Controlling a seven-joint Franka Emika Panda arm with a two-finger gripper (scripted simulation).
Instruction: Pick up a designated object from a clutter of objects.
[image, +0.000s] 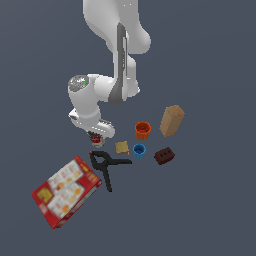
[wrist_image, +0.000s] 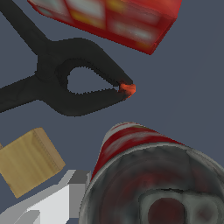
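One can (wrist_image: 148, 175): lower left of centre, under the gripper (image: 96, 136)
Two cups: orange (image: 143, 130), blue (image: 139, 150)
One clamp (image: 105, 166): black
Jaws: cannot tell

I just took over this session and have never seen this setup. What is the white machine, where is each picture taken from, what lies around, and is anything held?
These are simulator renders. The white machine is a robot arm; its tool points down at the floor. The exterior view looks at the scene from outside; the wrist view comes from a camera on the arm's wrist. On the grey surface lie a red cracker box, a black clamp, an orange cup, a blue cup, a tan box, a dark red brick and a small tan block. The red and white can sits right under the tool. Whether the tool has closed on it cannot be told.
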